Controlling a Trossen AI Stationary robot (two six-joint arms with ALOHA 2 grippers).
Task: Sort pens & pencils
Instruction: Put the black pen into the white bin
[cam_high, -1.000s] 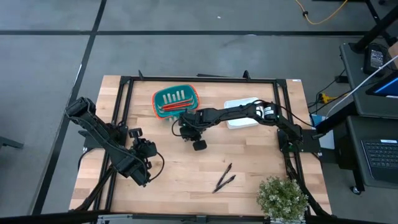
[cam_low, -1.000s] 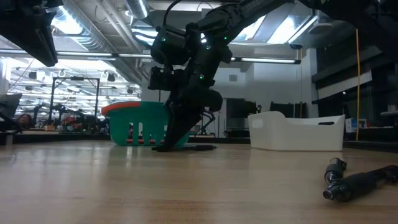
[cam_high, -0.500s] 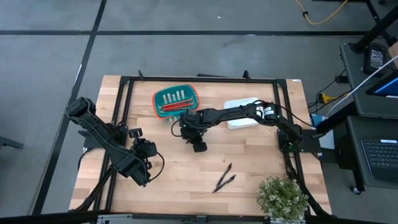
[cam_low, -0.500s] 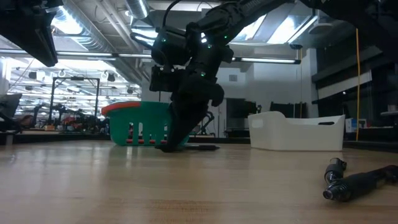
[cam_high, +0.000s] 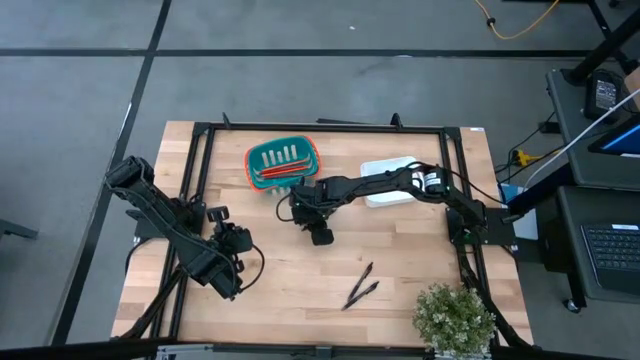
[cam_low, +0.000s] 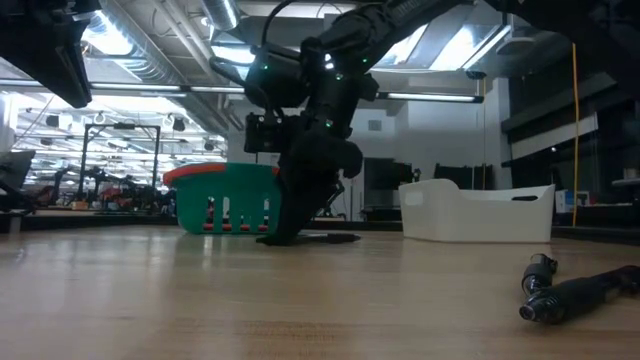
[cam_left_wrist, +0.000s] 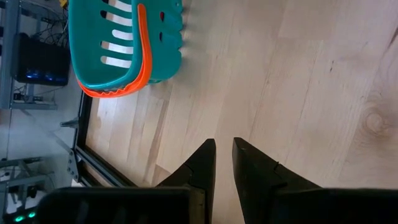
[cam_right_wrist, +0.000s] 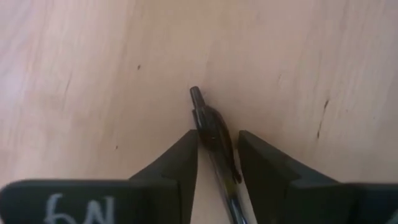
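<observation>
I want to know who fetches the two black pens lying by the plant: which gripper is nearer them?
Right. The right gripper is up-table of the two pens, near the teal basket; the left gripper waits farther off, across the table.

The basket (cam_high: 283, 164) is set at the table's (cam_high: 290, 290) far edge, left of the tray (cam_high: 388, 182), with the pencils (cam_high: 281, 172) laid inside it. Just in front of the basket, one pen (cam_right_wrist: 214, 135) is bracketed on the table by the right gripper (cam_right_wrist: 217, 163). Two more pens (cam_high: 361, 287) are found near the front, left of the plant (cam_high: 455, 318), while the left gripper (cam_high: 238, 240) is placed toward the front left.
</observation>
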